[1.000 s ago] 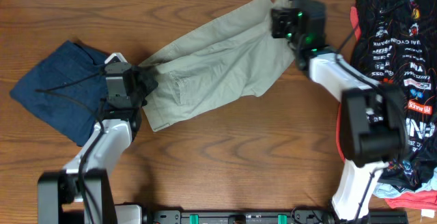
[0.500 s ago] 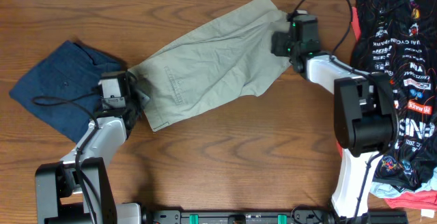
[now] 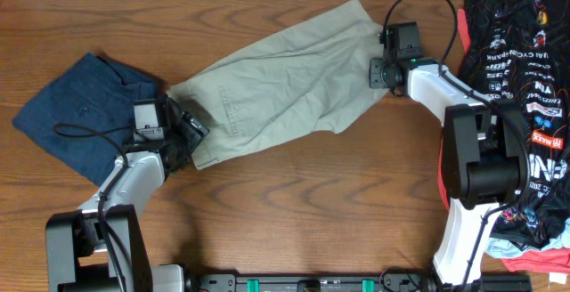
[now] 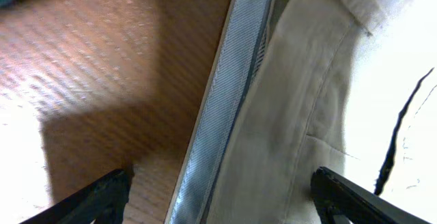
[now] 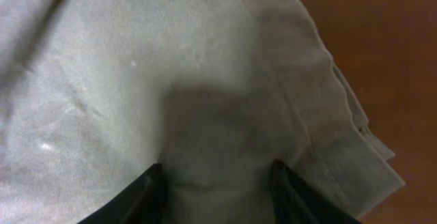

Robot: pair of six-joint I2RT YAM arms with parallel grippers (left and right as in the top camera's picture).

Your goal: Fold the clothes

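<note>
Khaki shorts (image 3: 276,83) lie spread slantwise on the tabletop (image 3: 294,203), with the waistband end low at left and the leg end high at right. The left gripper (image 3: 190,132) is at the waistband edge. Its wrist view shows the jaws wide apart astride the band, gripping nothing. The right gripper (image 3: 378,69) is over the leg hem, jaws likewise apart, cloth beneath. We judge that the arms sit at opposite ends so the cloth lies flat, ready for pinching the ends. Navy trousers (image 3: 76,114) and black jersey (image 3: 517,60) lie aside.
</note>
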